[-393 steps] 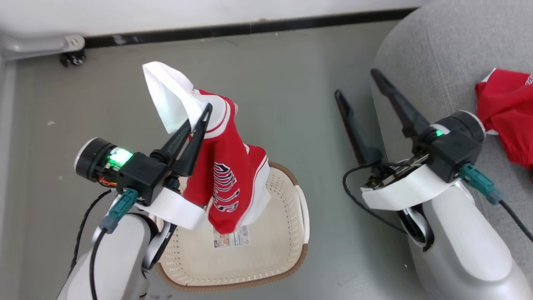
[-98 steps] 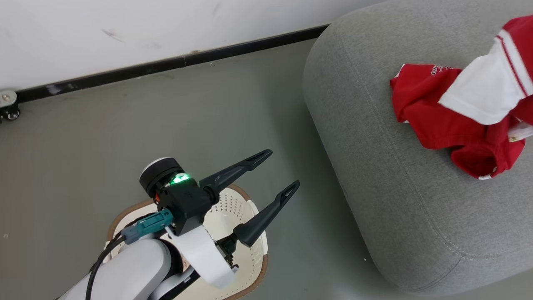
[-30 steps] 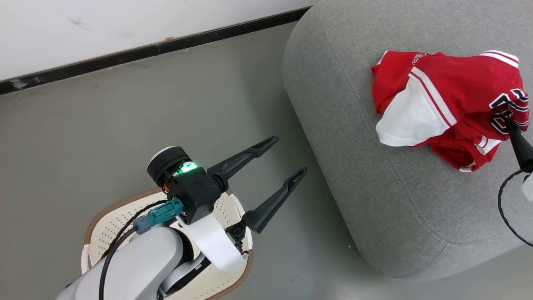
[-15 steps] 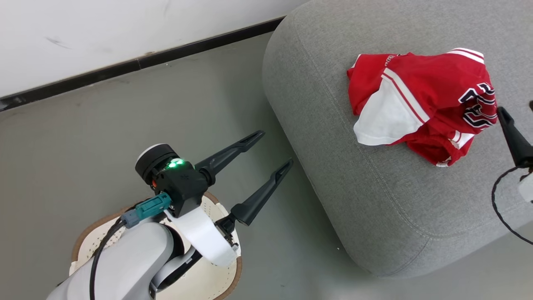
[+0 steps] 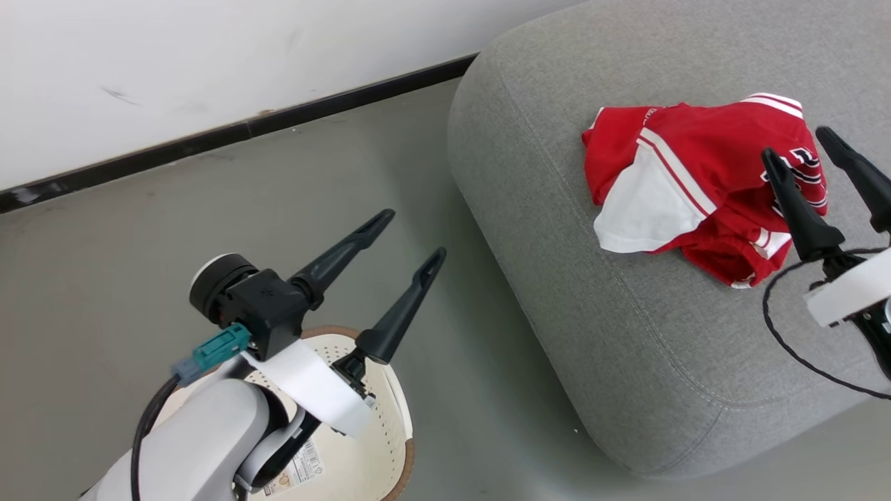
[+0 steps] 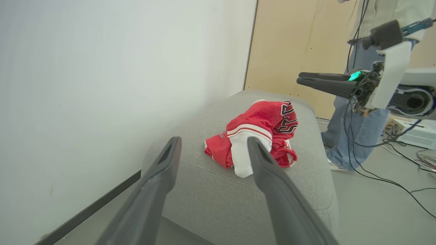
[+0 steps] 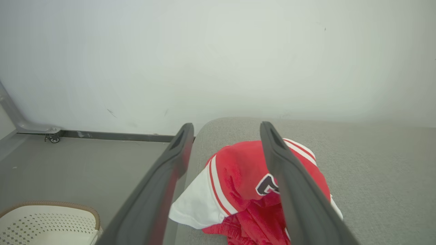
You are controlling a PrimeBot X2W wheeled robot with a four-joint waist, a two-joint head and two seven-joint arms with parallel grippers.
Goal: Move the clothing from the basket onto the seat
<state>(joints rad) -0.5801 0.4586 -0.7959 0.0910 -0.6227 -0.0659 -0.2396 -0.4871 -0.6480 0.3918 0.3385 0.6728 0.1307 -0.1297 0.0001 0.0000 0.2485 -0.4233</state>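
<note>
The red and white clothing (image 5: pixel 696 174) lies in a crumpled heap on the grey seat (image 5: pixel 592 313). My right gripper (image 5: pixel 797 143) hovers open just above the heap's right side, with nothing between its fingers; in the right wrist view the clothing (image 7: pixel 238 177) shows between the spread fingers (image 7: pixel 227 125). My left gripper (image 5: pixel 412 235) stands open and empty over the floor, above the cream basket (image 5: pixel 379 445), pointing toward the seat (image 6: pixel 204 183) and the clothing (image 6: pixel 259 136). The visible inside of the basket (image 7: pixel 51 221) shows a paper label and no cloth; my left arm hides part of it.
White wall with a black baseboard (image 5: pixel 230 132) runs behind the grey floor. A person's legs (image 6: pixel 357 112) stand beyond the seat's far end, with cables (image 6: pixel 391 177) on the floor there. A caster wheel (image 7: pixel 54 139) sits by the wall.
The second garment, hanging in the air seconds ago, now lies on the heap. My right gripper has come further into the head view, open above it. The head camera has shifted.
</note>
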